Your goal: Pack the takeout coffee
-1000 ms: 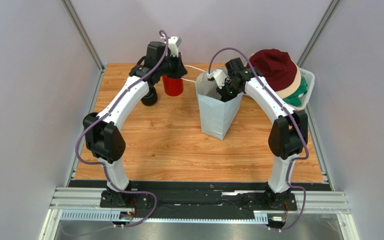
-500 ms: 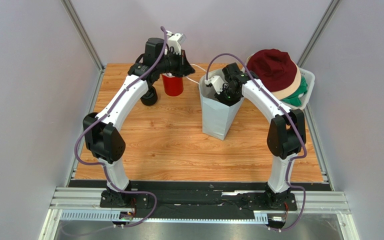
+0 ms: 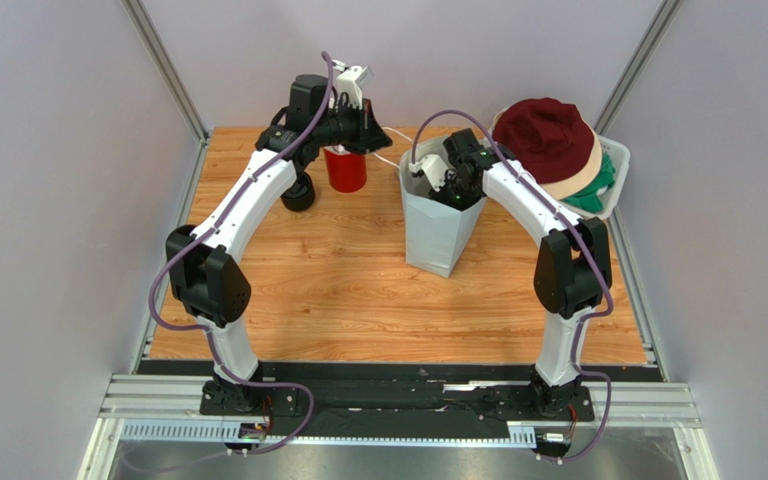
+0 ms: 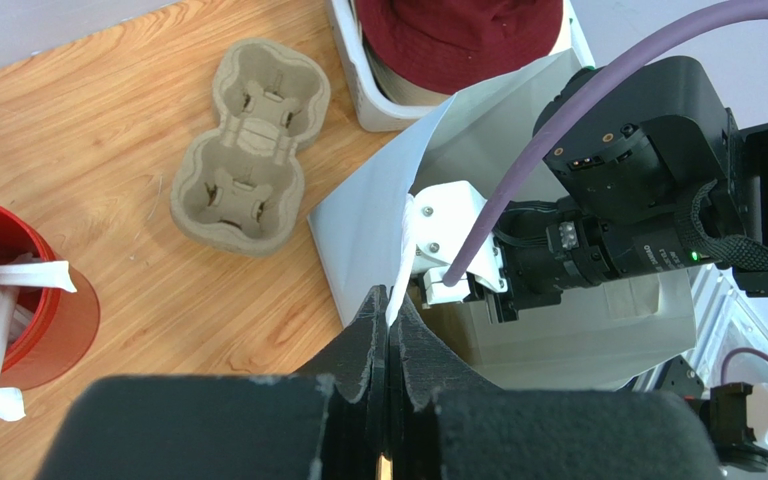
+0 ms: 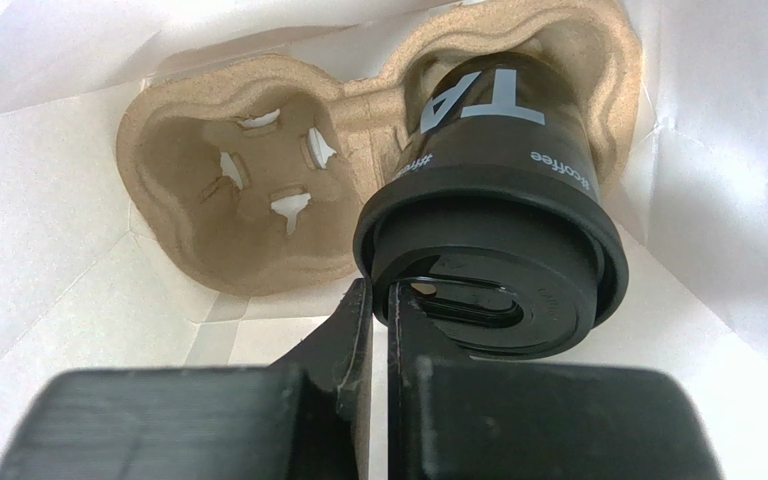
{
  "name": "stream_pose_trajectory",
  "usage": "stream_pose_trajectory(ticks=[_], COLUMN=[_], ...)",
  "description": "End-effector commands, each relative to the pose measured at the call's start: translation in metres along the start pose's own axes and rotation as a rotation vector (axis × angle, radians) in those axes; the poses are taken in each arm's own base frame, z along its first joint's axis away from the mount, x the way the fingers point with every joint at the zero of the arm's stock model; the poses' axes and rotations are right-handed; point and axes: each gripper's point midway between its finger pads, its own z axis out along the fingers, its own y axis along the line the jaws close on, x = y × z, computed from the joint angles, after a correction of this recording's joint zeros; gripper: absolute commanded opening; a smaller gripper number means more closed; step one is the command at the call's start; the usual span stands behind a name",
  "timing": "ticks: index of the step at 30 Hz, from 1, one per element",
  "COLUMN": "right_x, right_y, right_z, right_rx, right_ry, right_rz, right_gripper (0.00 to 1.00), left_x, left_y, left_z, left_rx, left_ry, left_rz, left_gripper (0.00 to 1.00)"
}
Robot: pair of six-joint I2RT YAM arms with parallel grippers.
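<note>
In the right wrist view the takeout coffee (image 5: 498, 150), a dark cup with white lettering and a black lid (image 5: 518, 270), stands in one pocket of a cardboard cup carrier (image 5: 228, 200) at the bottom of the white paper bag (image 3: 438, 230). My right gripper (image 5: 382, 300) is down inside the bag, shut on the lid's rim. My left gripper (image 4: 394, 305) is beside the bag's left side, shut on the bag's thin white handle. From above, the right fingers are hidden inside the bag.
A second cardboard carrier (image 4: 246, 150) lies on the wooden table behind the bag. A red cup of white straws (image 3: 345, 170) and a squat black round piece (image 3: 298, 195) sit at the back left. A white bin (image 3: 613, 165) with a maroon hat (image 3: 548, 135) stands at the back right.
The right wrist has shifted lower into the bag's mouth. The left wrist rose a little with the bag's handle, and the bag now stands straighter.
</note>
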Motion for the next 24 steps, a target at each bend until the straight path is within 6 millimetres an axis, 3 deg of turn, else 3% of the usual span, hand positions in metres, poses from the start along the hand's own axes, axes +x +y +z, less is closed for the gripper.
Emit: stream_pose_trajectory(ticks=[1,8,11,12,15,24], right_x=[0.014,-0.009,-0.017,-0.021,-0.032,-0.072], right_y=[-0.004,-0.006,-0.004,-0.004,-0.003,0.006], right_z=[-0.008,-0.051,-0.069,-0.075,-0.094,-0.150], right_rx=[0.018,0.049,0.055,0.063,0.072,0.082], right_ry=[0.051,-0.040,-0.084,-0.100,-0.162,-0.405], right_rz=[0.010,-0.002,-0.010,-0.016,-0.020,-0.044], right_gripper=[0.02,0.26,0.45,0.60,0.78,0.97], left_x=[-0.046,-0.044,-0.044,-0.044,-0.044,-0.042], left_y=[-0.024,-0.024,-0.024,-0.024,-0.025,-0.028], left_z=[-0.025,-0.024,-0.023,-0.023,-0.023,-0.022], left_rx=[0.036,0.038,0.042,0.042,0.048,0.061], left_ry=[-0.125,-0.119,-0.118,-0.118,-0.118,-0.112], left_rz=[0.083,0.078,0.080,0.079,0.080,0.084], left_gripper=[0.00,0.00,0.00,0.00,0.00,0.03])
